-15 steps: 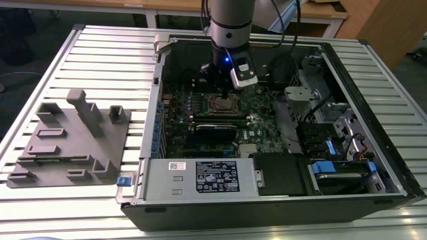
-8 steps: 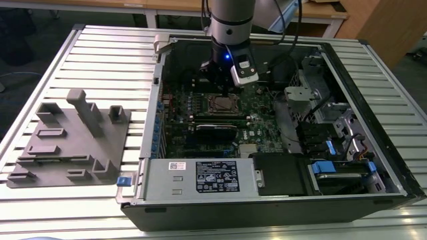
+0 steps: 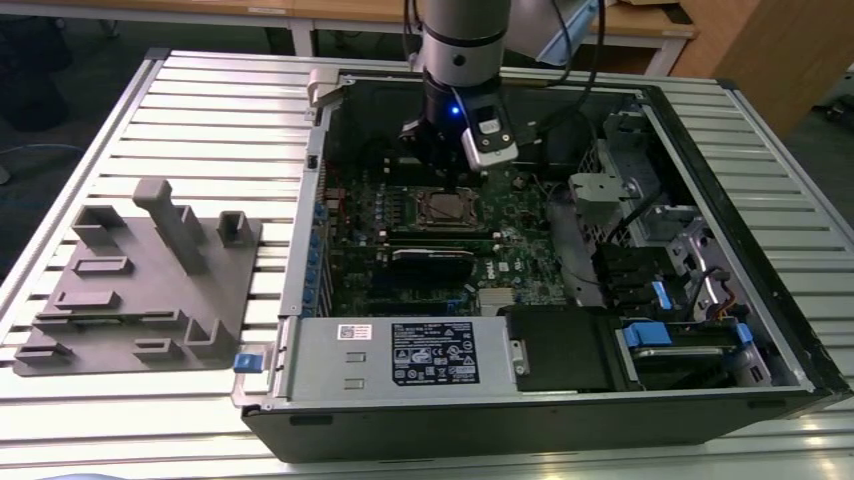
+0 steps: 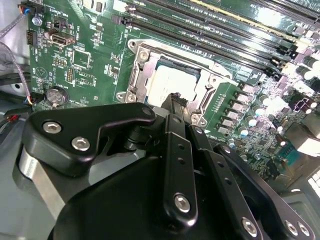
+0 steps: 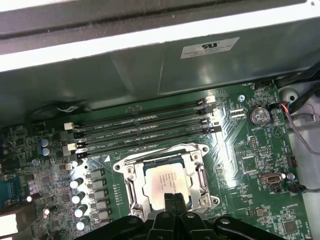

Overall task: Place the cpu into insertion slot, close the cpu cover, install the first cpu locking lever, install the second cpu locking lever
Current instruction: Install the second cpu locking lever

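First wrist view: cpu (image 5: 167, 181) beneath gripper (image 5: 169, 199)

The open computer case (image 3: 561, 250) lay on the worktop (image 3: 200, 110), and a fixture block (image 3: 140, 280) lay beside it on the exterior view's left. Inside the case, the cpu (image 5: 167, 182) sat in the insertion slot (image 5: 134, 187) on the motherboard (image 3: 514, 235), with the cpu cover (image 5: 200, 172) down around it. The tool (image 3: 447, 165) hung just above the slot, and the memory slots (image 5: 145, 125) ran beside the slot.
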`<state>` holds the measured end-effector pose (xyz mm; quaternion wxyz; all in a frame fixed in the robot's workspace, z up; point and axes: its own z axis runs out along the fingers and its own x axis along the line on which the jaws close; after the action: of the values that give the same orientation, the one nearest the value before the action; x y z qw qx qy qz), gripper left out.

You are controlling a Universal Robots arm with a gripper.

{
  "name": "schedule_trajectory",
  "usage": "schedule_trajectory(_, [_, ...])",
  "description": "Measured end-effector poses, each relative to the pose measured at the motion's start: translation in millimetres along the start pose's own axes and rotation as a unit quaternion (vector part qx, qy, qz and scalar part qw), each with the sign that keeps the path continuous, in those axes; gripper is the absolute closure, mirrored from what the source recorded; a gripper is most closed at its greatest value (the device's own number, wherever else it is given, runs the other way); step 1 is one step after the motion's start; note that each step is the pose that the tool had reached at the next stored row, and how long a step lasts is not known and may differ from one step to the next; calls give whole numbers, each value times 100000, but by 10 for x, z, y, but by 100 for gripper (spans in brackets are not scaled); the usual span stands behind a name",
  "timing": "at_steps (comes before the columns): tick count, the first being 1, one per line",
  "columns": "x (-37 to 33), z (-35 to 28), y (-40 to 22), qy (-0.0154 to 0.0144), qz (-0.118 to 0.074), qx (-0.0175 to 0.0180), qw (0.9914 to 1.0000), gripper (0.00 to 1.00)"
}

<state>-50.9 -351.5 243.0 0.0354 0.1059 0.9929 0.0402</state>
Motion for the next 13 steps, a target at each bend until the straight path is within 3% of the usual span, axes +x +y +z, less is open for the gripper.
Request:
schedule_trajectory(8, [-10,-164,14,-2,-1,-7,100000,89])
schedule_trajectory(13, [-11,-175,16,-4,-1,-15,100000,89])
